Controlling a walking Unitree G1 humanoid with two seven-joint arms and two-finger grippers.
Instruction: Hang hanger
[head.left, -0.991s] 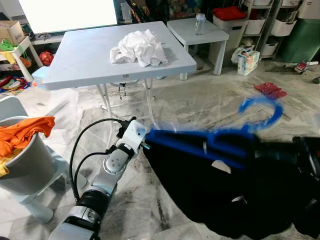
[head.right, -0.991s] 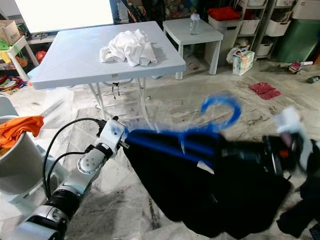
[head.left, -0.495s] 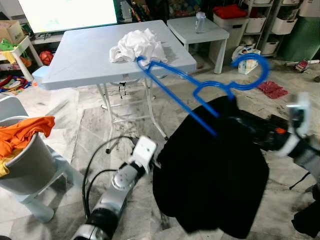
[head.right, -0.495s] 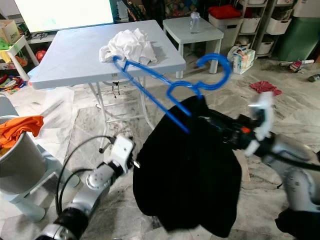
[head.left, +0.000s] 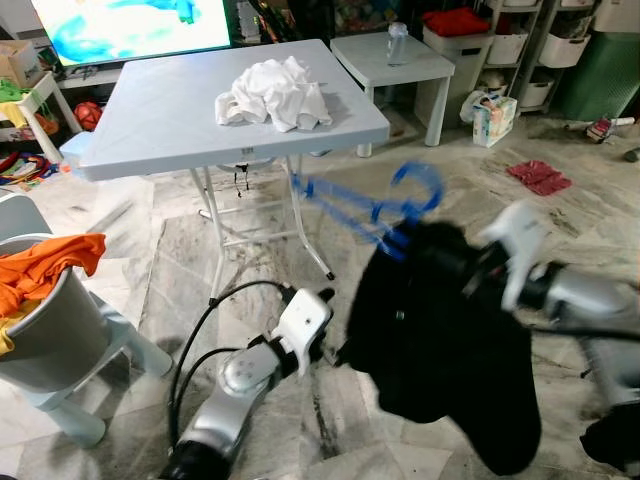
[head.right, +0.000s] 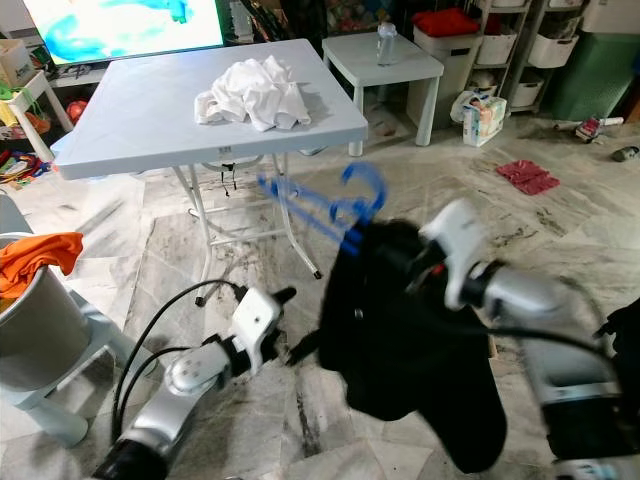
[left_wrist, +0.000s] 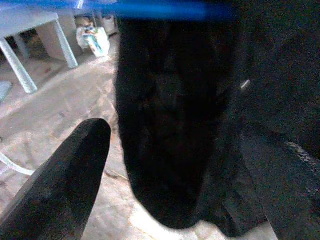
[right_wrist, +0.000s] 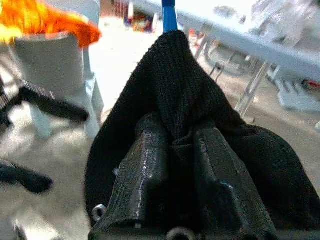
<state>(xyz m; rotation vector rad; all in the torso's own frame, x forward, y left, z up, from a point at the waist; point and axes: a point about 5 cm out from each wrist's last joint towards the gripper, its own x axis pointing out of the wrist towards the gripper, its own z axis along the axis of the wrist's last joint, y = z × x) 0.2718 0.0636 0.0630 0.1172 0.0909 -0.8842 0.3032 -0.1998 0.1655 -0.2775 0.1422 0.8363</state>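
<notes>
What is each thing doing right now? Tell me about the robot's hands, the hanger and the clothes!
right gripper: shut on the black garment
left gripper: open, by the garment's lower edge
black garment: hanging half off the hanger
blue hanger: tilted, held up in the air, blurred
white clothes: crumpled on the table
orange cloth: draped over the bin's rim
</notes>
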